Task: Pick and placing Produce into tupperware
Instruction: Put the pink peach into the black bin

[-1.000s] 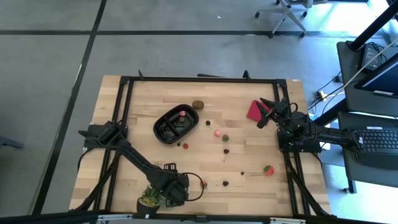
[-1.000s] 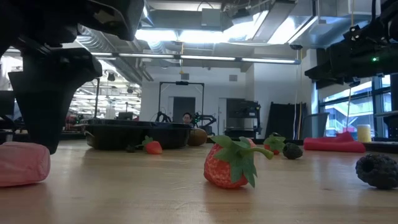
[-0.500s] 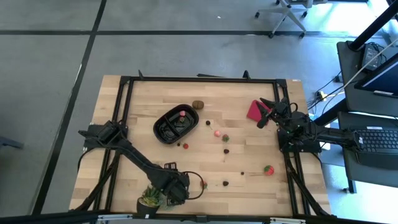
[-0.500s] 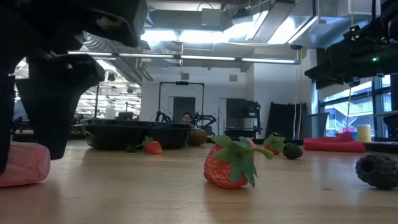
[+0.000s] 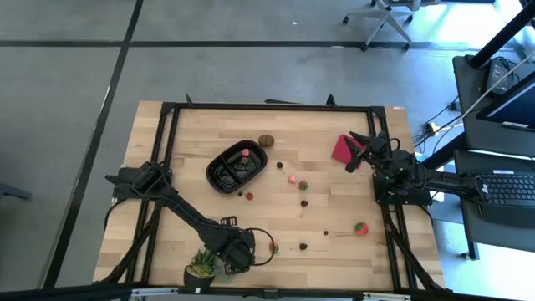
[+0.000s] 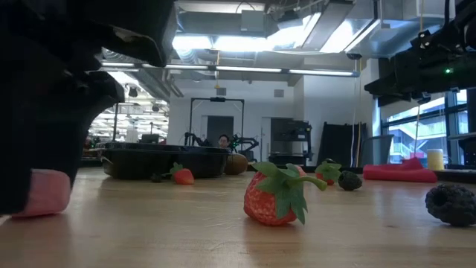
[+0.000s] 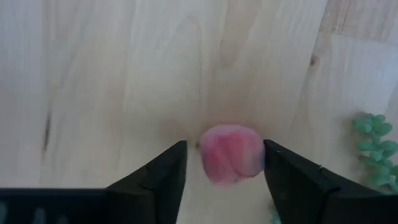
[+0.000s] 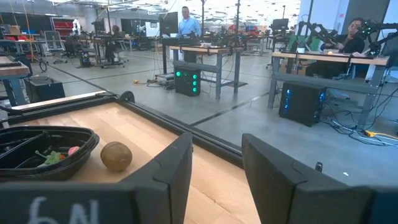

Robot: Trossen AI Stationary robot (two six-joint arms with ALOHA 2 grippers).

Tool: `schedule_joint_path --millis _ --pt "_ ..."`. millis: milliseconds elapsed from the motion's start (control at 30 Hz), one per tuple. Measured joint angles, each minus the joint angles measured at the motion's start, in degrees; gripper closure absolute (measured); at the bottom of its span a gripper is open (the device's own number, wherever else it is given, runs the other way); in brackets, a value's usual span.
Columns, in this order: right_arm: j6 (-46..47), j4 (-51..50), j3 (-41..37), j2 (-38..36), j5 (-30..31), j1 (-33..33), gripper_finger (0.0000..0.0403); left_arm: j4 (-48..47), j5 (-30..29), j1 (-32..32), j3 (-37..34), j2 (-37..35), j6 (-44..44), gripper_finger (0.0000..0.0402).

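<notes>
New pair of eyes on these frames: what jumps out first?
The left gripper at the table's near edge, beside the potted plant, with open fingers straddling a pink fruit piece. Next, the black tupperware mid-table, already holding a little produce, with strawberries and dark berries scattered around. The right gripper waits above the red square.

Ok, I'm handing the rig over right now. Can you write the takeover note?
Left gripper: open, down at the table's near edge, fingers either side of a pink fruit piece, beside the potted plant; not closed on it.
Right gripper: open, idle at the far right by the red square.
Done: a few pieces in the black tray.
Left: strawberry, dark berries, brown round piece, others on the table.
</notes>
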Motion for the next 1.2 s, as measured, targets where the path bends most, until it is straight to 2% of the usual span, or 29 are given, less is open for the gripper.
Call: schedule_joint_path --millis 367,500,667,900,1067,1200 --pt "0.00 0.00 -0.01 -0.02 0.00 -0.02 0.0260 -0.09 -0.71 0.06 0.00 -0.07 0.44 0.0298" --pt "0.00 0.00 0.00 -0.02 0.00 -0.02 0.0260 -0.79 -0.65 0.37 0.00 -0.11 0.44 0.0312" --pt "-0.01 0.00 -0.01 -0.02 0.00 0.00 0.0260 -3.63 0.82 2.52 -0.02 -1.99 0.40 0.0311" --pt "-0.02 0.04 -0.02 -0.02 0.00 0.00 0.0260 -4.06 -2.18 10.24 -0.02 -6.79 3.43 0.0314" --pt "-0.02 0.07 0.00 -0.02 0.00 -0.01 0.0260 -4.97 -7.95 17.54 -0.02 -8.74 3.76 0.0314" --pt "-0.01 0.07 -0.01 -0.02 0.00 0.00 0.0260 -4.80 -11.64 24.01 0.00 -9.54 7.29 0.0306"
